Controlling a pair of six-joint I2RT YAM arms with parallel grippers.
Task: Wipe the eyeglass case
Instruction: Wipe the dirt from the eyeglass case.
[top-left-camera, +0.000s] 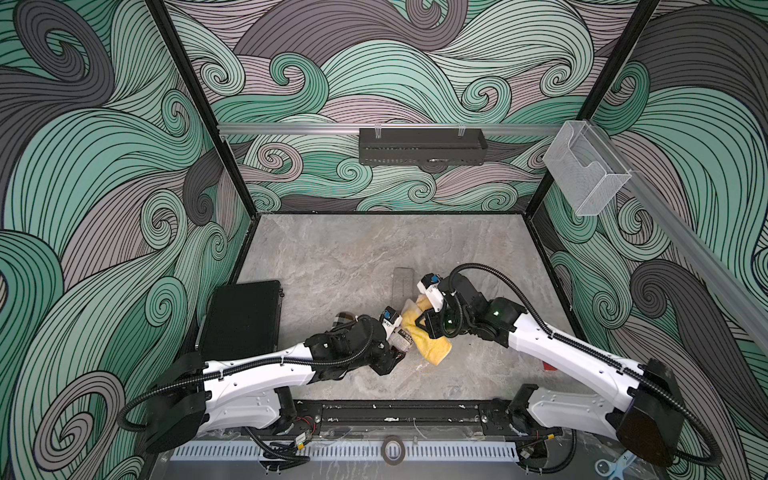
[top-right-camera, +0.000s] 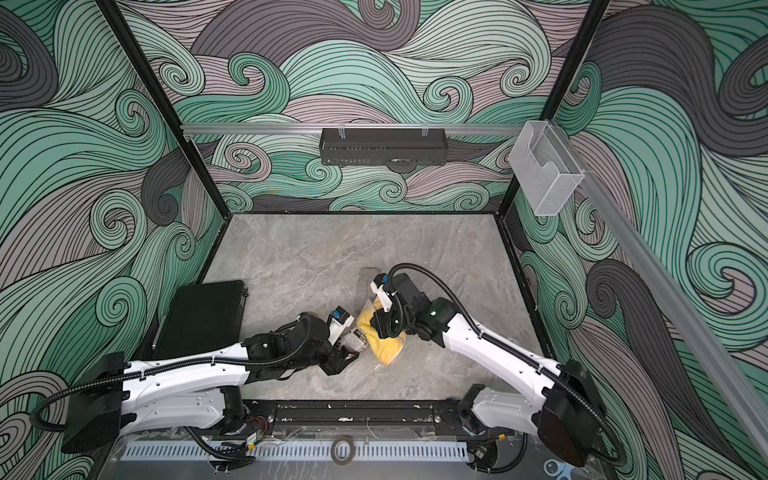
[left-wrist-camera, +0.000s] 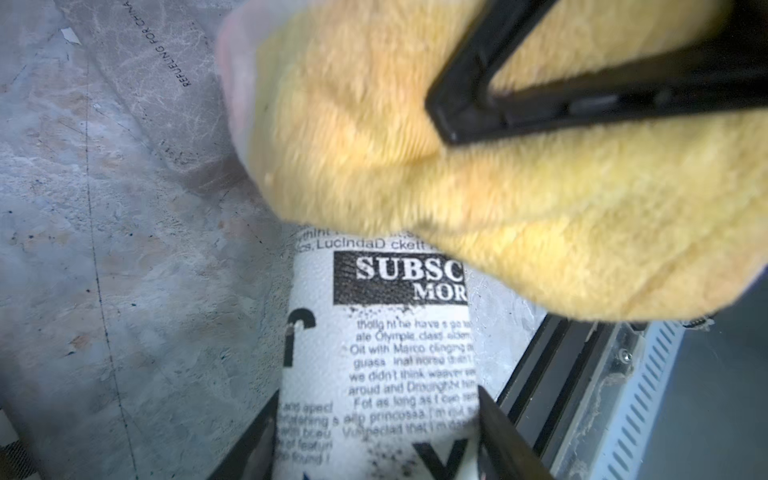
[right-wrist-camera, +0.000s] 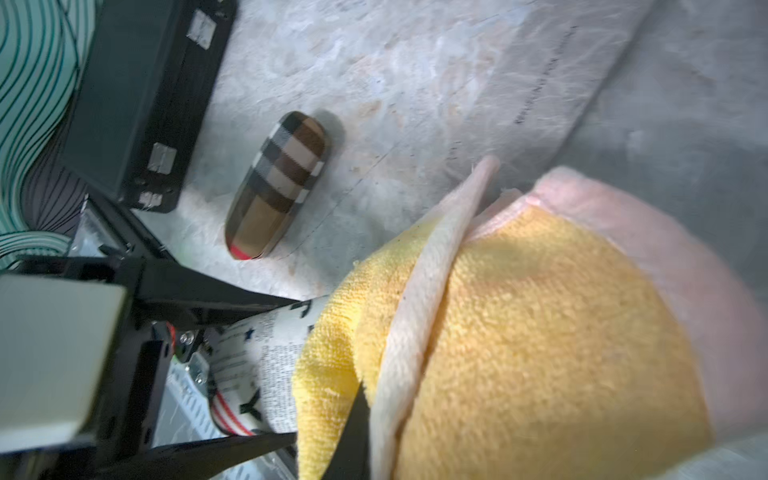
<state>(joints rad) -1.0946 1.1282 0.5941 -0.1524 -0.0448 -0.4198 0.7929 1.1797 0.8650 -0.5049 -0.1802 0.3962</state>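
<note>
The wiping step is in hand. The left gripper (left-wrist-camera: 378, 395) pinches the white newspaper-print eyeglass case (left-wrist-camera: 382, 353) toward the 6 o'clock side of the grey stone-look table (top-left-camera: 353, 257). The right gripper (left-wrist-camera: 446, 116), pressed together on the fluffy yellow cloth (top-left-camera: 428, 345) at the case's 3 o'clock, covers one end of the case. I judge the next move calls for a firm stroke along the print.

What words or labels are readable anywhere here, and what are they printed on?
"SUBSC" over "MOR": white on black, on the newsprint case; the cloth hides the rest.
"LucindaD ckett": same case, just above.
"REFUELING FOR CHINA": grey strip on the table.
Small print on that case: mostly too blurred; "we didn't think" reads.
No text on the plaid case.
</note>
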